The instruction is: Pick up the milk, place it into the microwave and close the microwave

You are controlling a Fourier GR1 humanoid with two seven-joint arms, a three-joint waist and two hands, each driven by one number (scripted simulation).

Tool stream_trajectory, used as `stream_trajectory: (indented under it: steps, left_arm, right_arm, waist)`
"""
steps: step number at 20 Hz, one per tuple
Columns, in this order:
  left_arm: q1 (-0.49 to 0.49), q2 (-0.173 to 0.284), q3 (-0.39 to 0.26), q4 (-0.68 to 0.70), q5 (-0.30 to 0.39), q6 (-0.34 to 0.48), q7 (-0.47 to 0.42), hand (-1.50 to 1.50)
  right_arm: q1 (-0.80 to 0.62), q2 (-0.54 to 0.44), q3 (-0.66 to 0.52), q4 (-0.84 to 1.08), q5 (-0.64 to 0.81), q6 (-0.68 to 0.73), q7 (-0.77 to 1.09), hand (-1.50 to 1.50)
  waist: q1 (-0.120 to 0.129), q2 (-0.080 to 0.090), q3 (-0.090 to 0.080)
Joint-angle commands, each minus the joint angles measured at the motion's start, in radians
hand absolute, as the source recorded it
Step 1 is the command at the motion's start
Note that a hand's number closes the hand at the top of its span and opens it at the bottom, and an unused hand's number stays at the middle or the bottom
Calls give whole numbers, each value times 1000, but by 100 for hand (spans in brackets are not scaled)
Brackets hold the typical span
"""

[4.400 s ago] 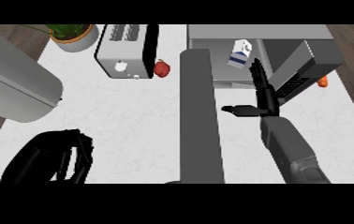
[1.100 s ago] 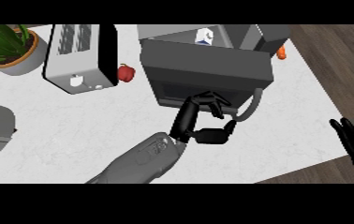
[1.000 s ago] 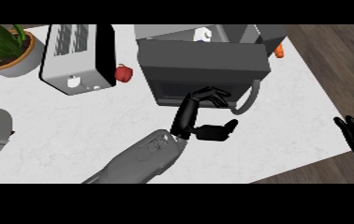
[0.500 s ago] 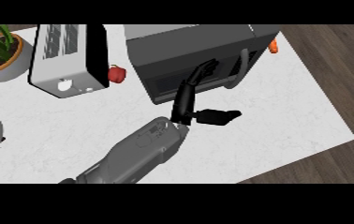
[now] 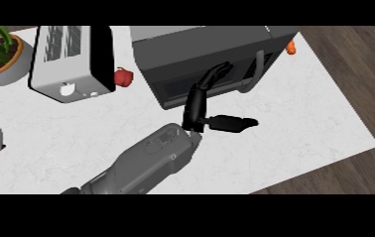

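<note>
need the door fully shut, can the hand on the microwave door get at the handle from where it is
Probably yes. The hand rests straight fingers on the microwave door, just left of the handle, with nothing showing between them. Which arm it is I cannot tell, and I cannot confirm that the door is fully shut.

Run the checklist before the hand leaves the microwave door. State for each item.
1. Microwave door shut: looks ok, the front panel sits flush with the body from this angle.
2. Milk inside: cannot tell, no carton shows with the door closed.
3. Left hand in contact with the door: ok, its straight fingers press the front beside the door handle.
4. Left hand carrying nothing: ok, the thumb sticks out to the side and nothing is held.
5. Right hand out of the way: cannot tell, it is out of view.
6. Nearby things undisturbed: ok, the toaster and the red apple stand apart from the arm.
</note>
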Motion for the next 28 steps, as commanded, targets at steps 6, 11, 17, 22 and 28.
stream_trajectory:
  steps: [6, 11, 17, 22, 28]
  left_arm:
    - [-72, 0, 41, 73, 68, 8, -37, -150]
    - [-64, 0, 25, 58, 82, 5, -68, -150]
    - [-86, 0, 29, 85, 117, 1, -83, -150]
    - [-76, 0, 25, 97, 136, -5, -118, -150]
    - [-84, 0, 16, 117, 157, -9, -134, -150]
  right_arm:
    - [-69, -29, -1, 34, 7, -5, 21, 150]
    - [-71, 120, 80, 98, -186, 32, 29, 150]
    - [-80, 97, 87, 164, -257, 88, 78, -150]
    - [-112, 78, 72, 208, -322, 120, 96, -150]
    - [-158, 44, 54, 261, -379, 152, 119, -150]
  waist:
    - [-3, 21, 0]
    - [14, 28, 15]
    - [-11, 31, 6]
    - [-15, 28, 4]
    - [-15, 29, 4]
